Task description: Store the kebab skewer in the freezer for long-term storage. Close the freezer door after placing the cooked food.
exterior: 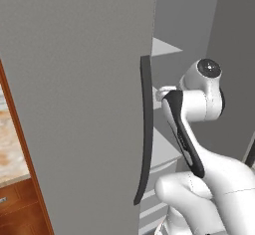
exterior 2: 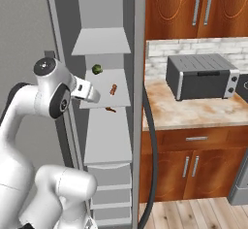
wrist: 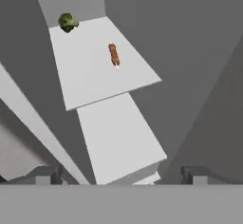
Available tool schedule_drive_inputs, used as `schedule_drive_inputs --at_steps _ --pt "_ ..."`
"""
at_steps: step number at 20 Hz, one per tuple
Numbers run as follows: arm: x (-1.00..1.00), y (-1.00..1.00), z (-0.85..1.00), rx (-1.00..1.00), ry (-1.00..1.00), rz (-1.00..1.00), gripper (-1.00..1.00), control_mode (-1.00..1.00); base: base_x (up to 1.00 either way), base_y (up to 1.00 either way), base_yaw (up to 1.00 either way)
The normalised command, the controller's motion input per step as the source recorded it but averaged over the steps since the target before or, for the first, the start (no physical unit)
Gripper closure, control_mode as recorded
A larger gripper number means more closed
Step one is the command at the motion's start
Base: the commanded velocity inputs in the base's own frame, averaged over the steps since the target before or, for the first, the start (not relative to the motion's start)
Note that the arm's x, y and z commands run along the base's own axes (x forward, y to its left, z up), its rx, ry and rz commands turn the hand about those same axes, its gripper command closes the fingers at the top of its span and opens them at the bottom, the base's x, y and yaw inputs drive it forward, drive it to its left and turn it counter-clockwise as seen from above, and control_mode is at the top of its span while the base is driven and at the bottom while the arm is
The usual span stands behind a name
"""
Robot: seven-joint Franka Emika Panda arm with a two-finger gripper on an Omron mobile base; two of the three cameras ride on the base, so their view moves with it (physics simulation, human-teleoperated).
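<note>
I am in a kitchen, in front of the tall grey freezer (exterior 2: 104, 77). It stands open, with pale grey shelves up high and drawers lower down. The kebab skewer (wrist: 114, 54) lies flat on one of the shelves (wrist: 90, 71). A small green broccoli (wrist: 68, 22) sits at the back corner of that same shelf, well apart from the skewer.

My gripper (wrist: 121, 175) is spread wide and holds nothing. My two dark fingertips (wrist: 45, 174) hang out in front of the shelves and touch nothing.

The right base view shows things that the other views do not. There is a brown wooden cabinet (exterior 2: 193, 167) under a light stone counter (exterior 2: 193, 111), and a grey toaster oven (exterior 2: 201, 75) stands on that counter. More brown cabinets hang above it. In that view I also see a second small brown thing on the shelf below the skewer's; I cannot tell what it is.

The left base view shows the freezer door (exterior: 74, 104) swung open, with its long dark handle (exterior: 144, 129) close to my arm.
</note>
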Motion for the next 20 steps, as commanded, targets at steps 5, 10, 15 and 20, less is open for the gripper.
schedule_drive_inputs --at_steps 5,10,15,20 --pt "-0.7 0.1 0.05 0.01 0.18 -0.01 -1.0 -1.0 0.0 0.0 0.0" --pt "-0.47 0.07 0.0 0.05 0.21 0.01 -1.0 -1.0 0.0 0.0 0.0" --pt "-0.4 0.13 0.0 0.03 0.22 0.08 -1.0 -1.0 0.0 0.0 0.0" --pt "-0.52 0.08 0.0 0.01 0.08 0.12 -1.0 -1.0 0.0 0.0 0.0"
